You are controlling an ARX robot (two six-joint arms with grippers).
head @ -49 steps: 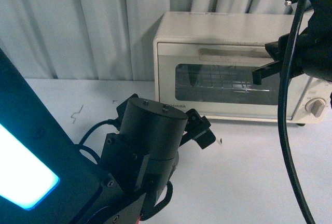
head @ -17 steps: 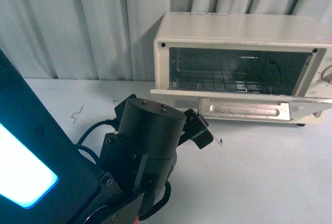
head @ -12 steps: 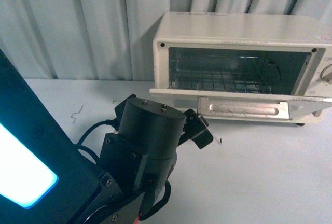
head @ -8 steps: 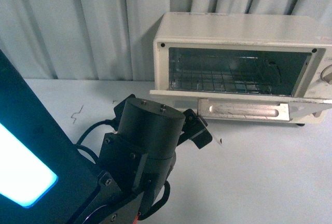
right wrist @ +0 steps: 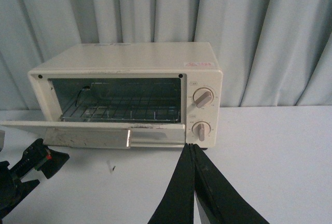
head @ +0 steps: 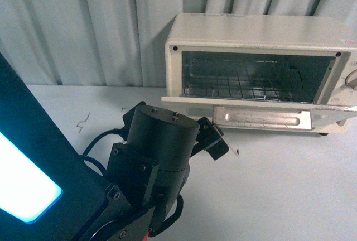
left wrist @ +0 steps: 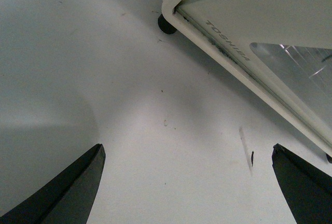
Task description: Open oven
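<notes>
The cream-white oven (head: 256, 34) stands at the back right of the white table, its drop-down door (head: 262, 115) lying flat open with the bar handle (head: 262, 119) at the front and the wire rack (head: 240, 87) showing inside. The right wrist view shows the whole oven (right wrist: 129, 63), its open door (right wrist: 93, 133) and two round knobs (right wrist: 202, 98). My left gripper (head: 215, 138) is open and empty, low over the table just in front of the door's left corner (left wrist: 223, 42). My right gripper (right wrist: 192, 149) is shut and empty, drawn back in front of the oven's knob side.
Grey curtains (head: 83, 23) hang behind the table. My left arm's dark body with a glowing cyan panel (head: 22, 191) fills the front view's lower left. Small dark specks (left wrist: 252, 156) mark the white tabletop (head: 290, 185).
Three seconds ago the door was closed with my right gripper at its handle. Now the door lies open and the right gripper has left the front view. Nothing has moved in the last second.
</notes>
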